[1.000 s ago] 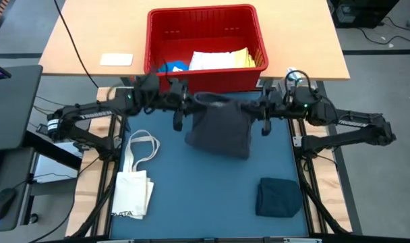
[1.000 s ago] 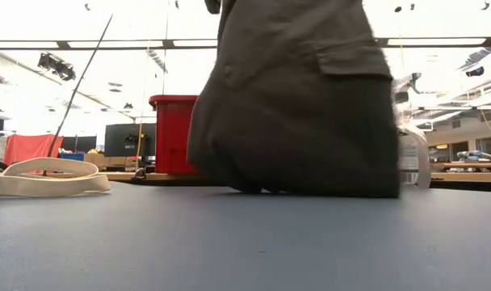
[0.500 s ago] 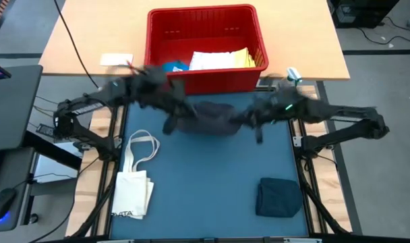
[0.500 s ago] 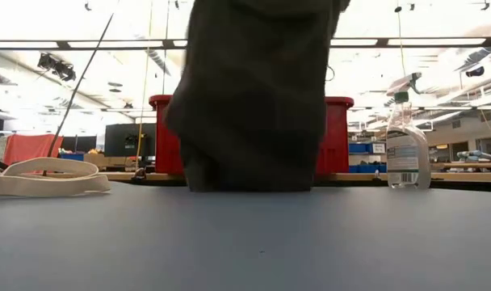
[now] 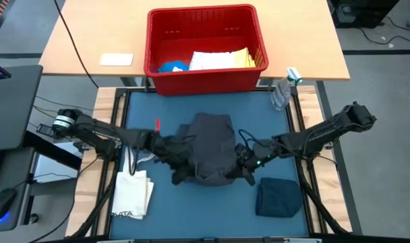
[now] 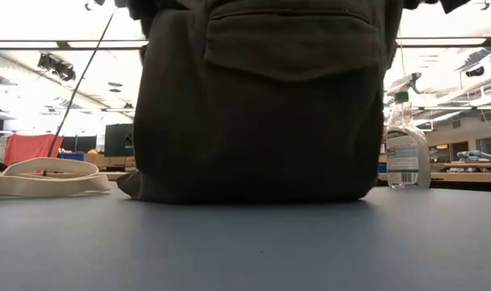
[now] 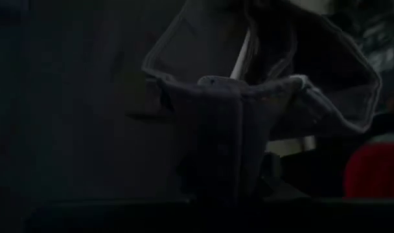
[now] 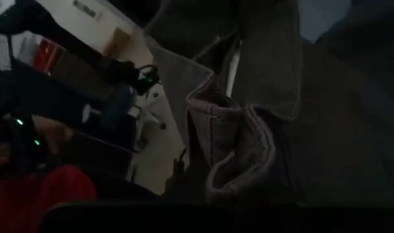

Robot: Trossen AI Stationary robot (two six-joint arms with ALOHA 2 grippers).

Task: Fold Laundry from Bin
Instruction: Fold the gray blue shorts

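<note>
A dark grey garment (image 5: 212, 145) with a flapped pocket (image 6: 298, 44) lies mid-mat, held between my two grippers. My left gripper (image 5: 180, 174) is shut on its near left corner and my right gripper (image 5: 244, 173) on its near right corner, both well above the blue mat. In the low view the garment stands like a wall, with its lower end (image 6: 245, 194) on the mat. The red bin (image 5: 205, 74) stands at the far edge on the wooden table and holds white, yellow and bright blue cloth. My left gripper holds a bunched, seamed edge (image 7: 226, 90) of the garment at its near left corner; several layers gather there. The cloth hangs below the hold and its lower end rests on the mat. My right gripper holds a bunched hemmed edge (image 8: 245, 139) at the garment's near right corner, several layers gathered. The cloth between the two grippers sags a little, and its far part lies on the mat.
A folded dark navy piece (image 5: 279, 197) lies at the mat's near right. A cream tote bag (image 5: 134, 185) with long handles lies at the near left. A spray bottle (image 5: 282, 91) stands at the far right, and a white card (image 5: 116, 59) lies on the wooden table.
Both grippers have swung from just in front of the bin toward the table's near edge and down, still shut on the garment. The garment, which hung below them, has been carried along and now lies partly spread on the mat, with its near edge held up.
</note>
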